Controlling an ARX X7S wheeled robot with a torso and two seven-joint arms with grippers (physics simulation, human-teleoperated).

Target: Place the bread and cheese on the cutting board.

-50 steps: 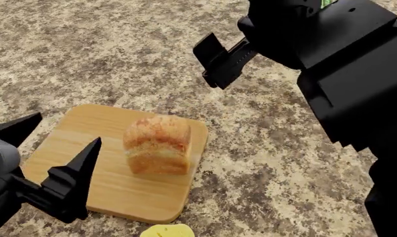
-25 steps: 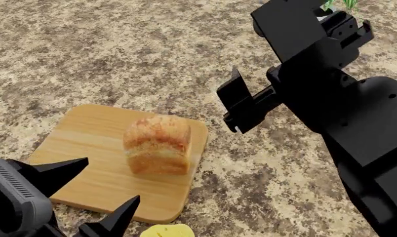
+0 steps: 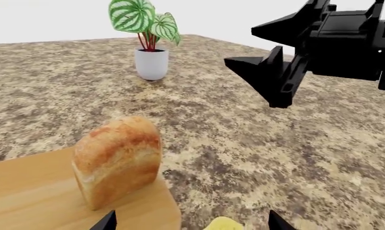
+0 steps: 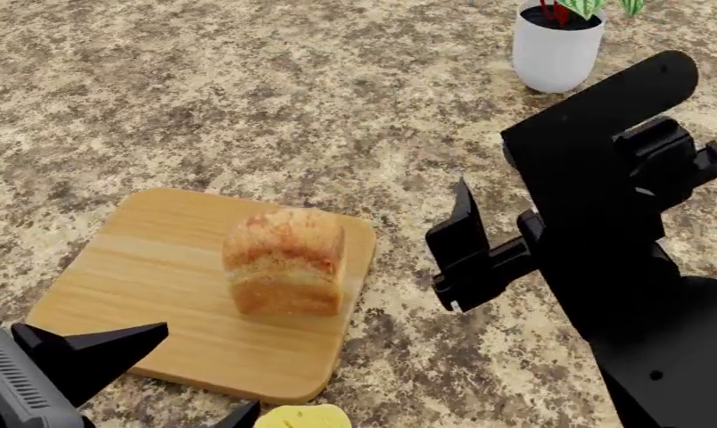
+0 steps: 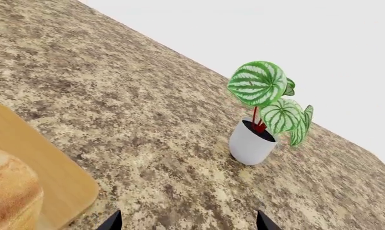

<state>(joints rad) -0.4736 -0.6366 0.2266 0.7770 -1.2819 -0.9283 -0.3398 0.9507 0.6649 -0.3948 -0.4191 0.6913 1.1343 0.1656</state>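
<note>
The bread stands upright on the cutting board, near its right edge. The cheese lies on the counter just off the board's near right corner. My left gripper is open and empty, low at the near side, with the cheese beside its right finger. In the left wrist view the cheese sits between the open gripper's tips, with the bread and the board beyond. My right gripper is open and empty, hovering right of the board. The right wrist view shows its spread gripper tips over bare counter.
A white pot with a striped green plant stands at the far right of the speckled granite counter; it also shows in the left wrist view and the right wrist view. The right arm's black bulk fills the head view's lower right.
My right arm has swung right and nearer, uncovering the plant. My left gripper has drawn back toward the near edge, next to the cheese. Bread and board have not moved.
</note>
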